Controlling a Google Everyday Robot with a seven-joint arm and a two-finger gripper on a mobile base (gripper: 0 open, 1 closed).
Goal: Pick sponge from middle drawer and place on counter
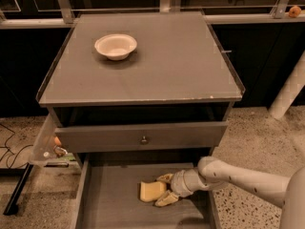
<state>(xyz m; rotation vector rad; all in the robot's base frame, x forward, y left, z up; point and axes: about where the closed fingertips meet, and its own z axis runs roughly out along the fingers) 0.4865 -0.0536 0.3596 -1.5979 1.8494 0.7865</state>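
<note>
The pale yellow sponge [150, 192] lies on the floor of the open middle drawer [109, 202], near its centre. My gripper [165, 189] is down inside the drawer at the sponge's right end. It is open, with one yellow-tipped finger [165, 178] behind the sponge's right edge and the other in front of it. My arm [238, 178] reaches in from the right. The grey counter [167, 66] is the cabinet's top, above the drawers.
A round white bowl [116, 46] sits on the counter's back left. The upper drawer with a small metal knob [143, 140] is slightly out, overhanging the back of the open drawer. A white pillar [288, 94] stands at right. Cables and a dark bar [16, 190] lie on the floor at left.
</note>
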